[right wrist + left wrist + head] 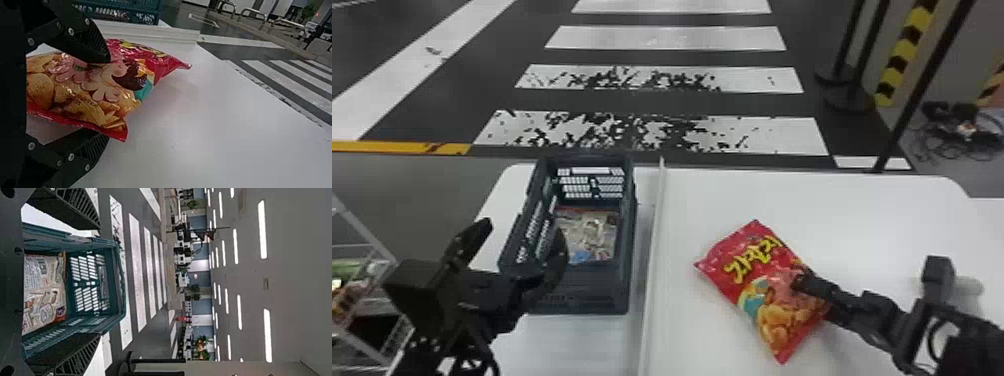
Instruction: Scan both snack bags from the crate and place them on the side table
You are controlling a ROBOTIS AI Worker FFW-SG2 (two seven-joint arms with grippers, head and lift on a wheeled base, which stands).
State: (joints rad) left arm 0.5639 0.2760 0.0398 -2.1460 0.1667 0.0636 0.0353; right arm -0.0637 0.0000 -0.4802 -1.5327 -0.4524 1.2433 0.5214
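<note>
My left gripper (524,235) is open over the near left part of the dark crate (582,295); a pale snack bag (587,232) lies inside. The left wrist view has the gripper (98,282) with its jaws wide apart and the pale bag (43,290) down in the crate (113,254). Over the table right of the divider, my right gripper (797,280) holds the red snack bag (757,270) by its right side, the printed front up. In the right wrist view the gripper (107,98) has one finger across the red bag (94,84), the other partly behind it.
A raised white divider (654,250) runs between the crate and the white tabletop (857,215) at the right. At the left edge stands a white rack (362,245) with goods. Black posts (907,115) rise beyond the table.
</note>
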